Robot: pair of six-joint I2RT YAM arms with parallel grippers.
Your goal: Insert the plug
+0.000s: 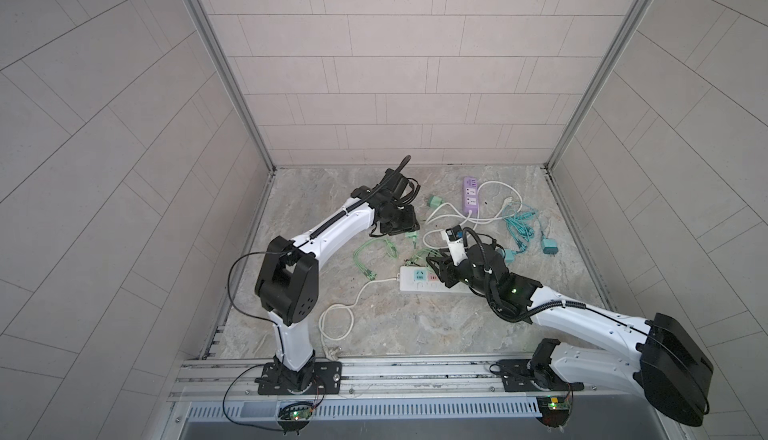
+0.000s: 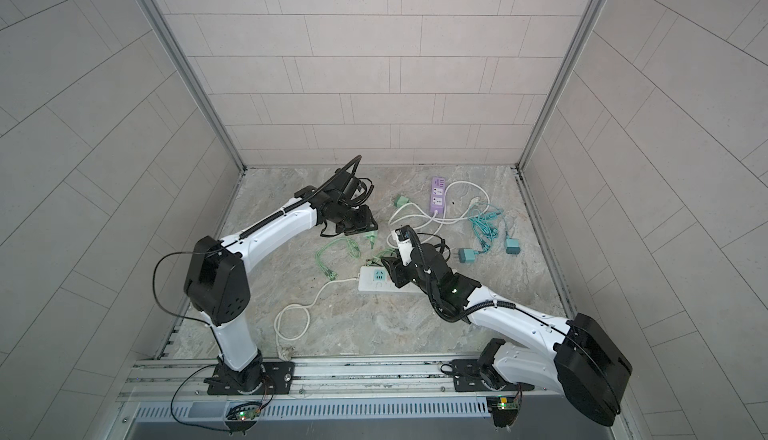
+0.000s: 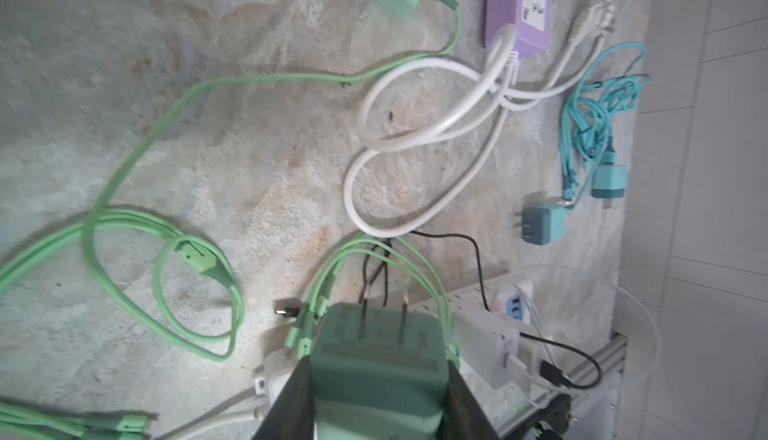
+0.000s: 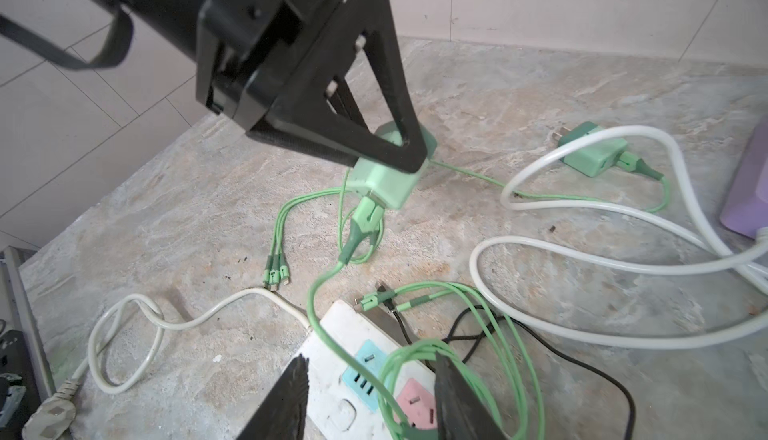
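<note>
White power strip [image 1: 409,282] half hidden under right arm [image 1: 486,269] (far end unseen), purple strip [image 4: 748,193] in full view

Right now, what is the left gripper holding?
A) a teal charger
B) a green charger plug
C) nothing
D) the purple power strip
B: in the left wrist view the green charger plug sits clamped between the two fingers of the left gripper, with its two prongs pointing away from the camera.

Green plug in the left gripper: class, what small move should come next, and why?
Probably carry the green plug over to the white power strip: the left gripper grips it, prongs bare, apart from the strip's sockets.
</note>
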